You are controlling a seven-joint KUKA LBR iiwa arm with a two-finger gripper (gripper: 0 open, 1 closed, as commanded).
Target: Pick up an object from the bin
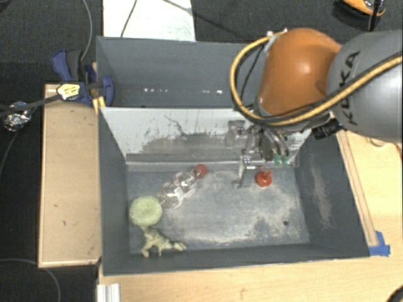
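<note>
Small red round object (263, 179) lies on the floor of the grey metal bin (189, 68), back right part, just beside the pincer (250, 170), on its view-right side and a bit lower. Contact unclear. Cannot tell if the pincer is spread or pressed together; nothing seen pinched. Judged the nearest pick.

Apart to view-left: 1 clear plastic bottle with red cap (181, 185), lying diagonal. Front left corner: 1 pale green round pad (146, 211), 1 yellowish toy figure (161, 245). Nothing in the way.
</note>
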